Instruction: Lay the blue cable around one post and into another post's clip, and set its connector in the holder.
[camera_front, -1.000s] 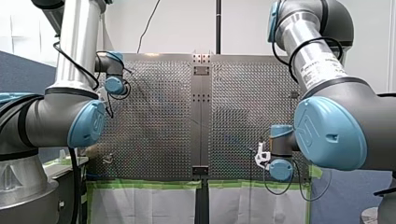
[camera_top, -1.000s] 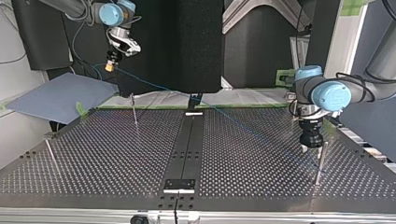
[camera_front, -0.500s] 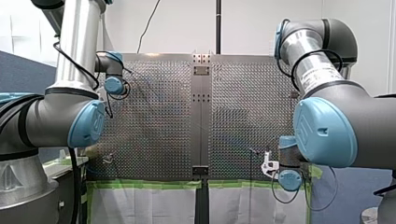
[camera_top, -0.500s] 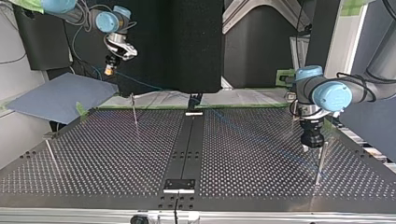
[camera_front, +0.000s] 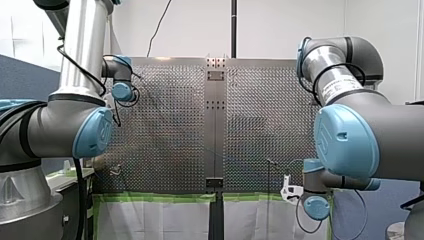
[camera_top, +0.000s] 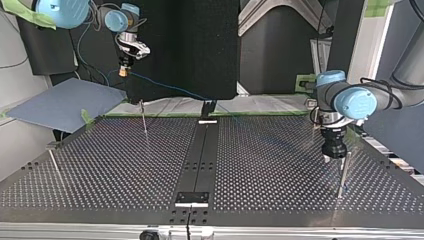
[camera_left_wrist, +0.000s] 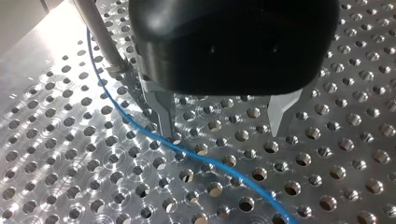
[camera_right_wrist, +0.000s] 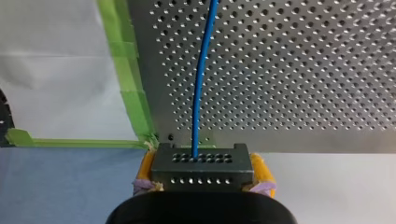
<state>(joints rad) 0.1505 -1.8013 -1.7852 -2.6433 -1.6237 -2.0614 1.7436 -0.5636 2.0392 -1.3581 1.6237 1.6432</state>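
Observation:
My right gripper (camera_right_wrist: 201, 164) is shut on a black connector block (camera_right_wrist: 201, 171), clamped between its yellow pads (camera_right_wrist: 261, 169). The blue cable (camera_right_wrist: 203, 70) leaves the block and runs ahead over the perforated table. In the top view that gripper (camera_top: 123, 73) hangs off the table's far left corner, and the cable (camera_top: 170, 88) slopes down toward the middle. My left gripper (camera_left_wrist: 224, 133) stands open just above the plate. The cable (camera_left_wrist: 205, 161) passes under one metal finger (camera_left_wrist: 161, 112), beside a thin post (camera_left_wrist: 100, 39). The top view shows this gripper (camera_top: 334, 156) next to the right-hand post (camera_top: 342, 172).
Two more thin posts (camera_top: 144, 119) (camera_top: 54, 167) stand on the top view's left half. A black bracket (camera_top: 208, 107) sits at the centre strip's far end. Green tape (camera_right_wrist: 130, 93) lines the table edge, with a blue sheet (camera_top: 60, 102) beyond it.
My right gripper has carried the connector further off the table's edge, lower in the front view. The cable still slopes much the same way across the top view. My left arm has stayed put.

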